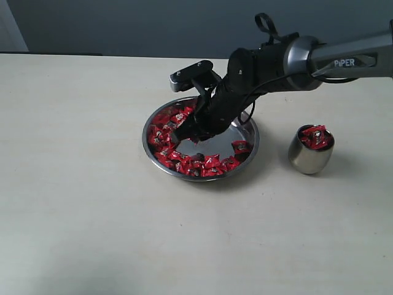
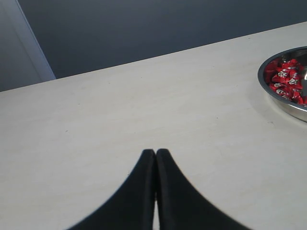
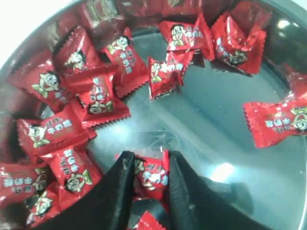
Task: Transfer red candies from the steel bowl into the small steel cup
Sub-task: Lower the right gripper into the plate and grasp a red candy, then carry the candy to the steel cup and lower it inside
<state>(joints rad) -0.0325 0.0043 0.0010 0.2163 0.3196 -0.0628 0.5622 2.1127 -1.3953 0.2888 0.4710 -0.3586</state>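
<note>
Right wrist view: 1 red candy (image 3: pixel 151 175) is pinched between the 2 fingers of the right hand (image 3: pixel 148 160), low over the mirror-like bottom of the steel bowl (image 3: pixel 206 115). More red candies (image 1: pixel 196 165) are heaped along the bowl's inner edge. In the exterior view, the small steel cup (image 1: pixel 309 158) is seen on the pale surface (image 1: pixel 92 196) right of the bowl, apart from it, with candies at its mouth. The left hand (image 2: pixel 156 153) is held closed and empty above the surface.

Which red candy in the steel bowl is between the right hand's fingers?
The red-wrapped squarish candy right at the black right hand's fingertips, one finger on each side; the heaped ones lie outside the fingers.
</note>
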